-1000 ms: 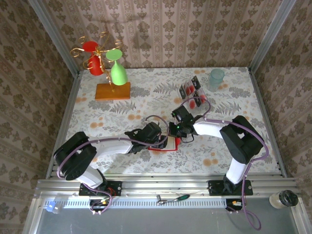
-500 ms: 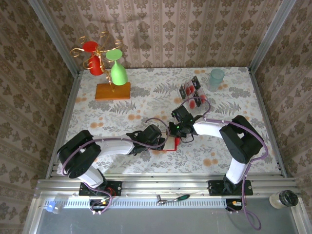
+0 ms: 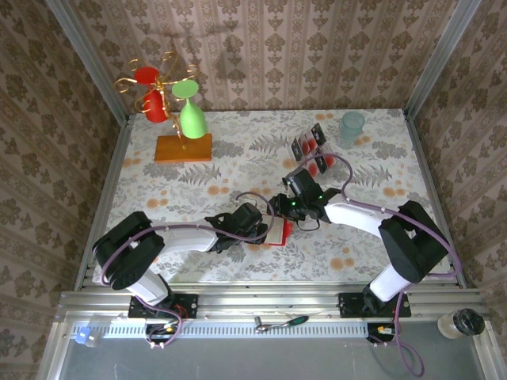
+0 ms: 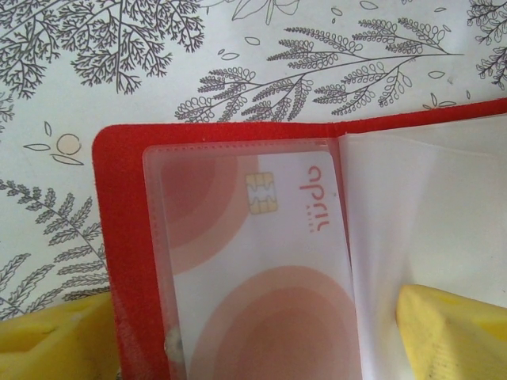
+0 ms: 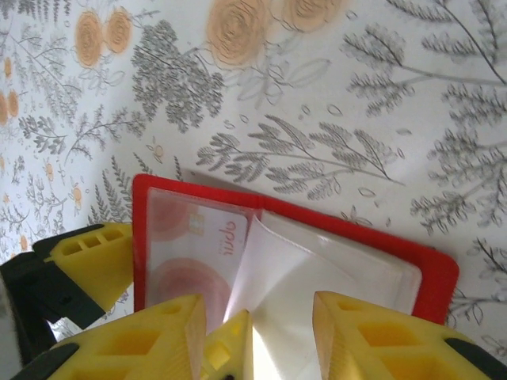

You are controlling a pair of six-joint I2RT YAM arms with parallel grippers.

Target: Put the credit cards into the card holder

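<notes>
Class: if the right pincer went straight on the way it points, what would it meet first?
Most likely the pale inner sleeve of the card holder, lying just ahead of the right pincer; depth is unclear.

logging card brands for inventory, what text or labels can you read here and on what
"apnir" or similar, uncertain: red word, sideways, beside the chip on the credit card inside the card holder.
Other credit cards farther back: too small to read.
No other text.
</notes>
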